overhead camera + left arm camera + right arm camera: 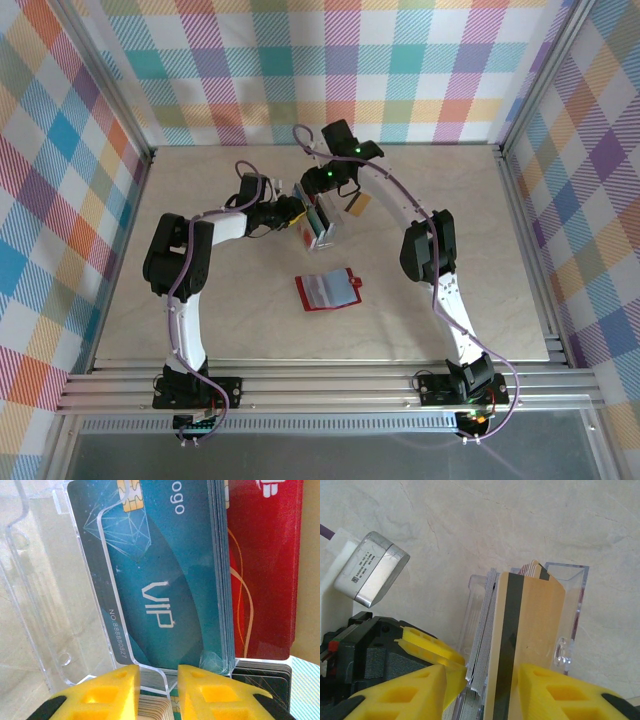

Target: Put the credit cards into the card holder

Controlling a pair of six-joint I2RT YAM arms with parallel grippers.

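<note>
A: At upper centre of the overhead view, both arms meet at a clear rack (322, 222) packed with credit cards (165, 580).

B: Fingers?

A: Right gripper (480, 680) is open around a gold card (527, 645), not gripping it. Left gripper (157, 687) is open around the rack's wall. Card holder (327, 290) lies open below.

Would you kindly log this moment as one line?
left claw at clear rack, jaws astride its edge | right claw astride gold card in rack | card holder open, untouched

A lab test cell — plaid walls (70, 180), aluminium frame (320, 385).
</note>
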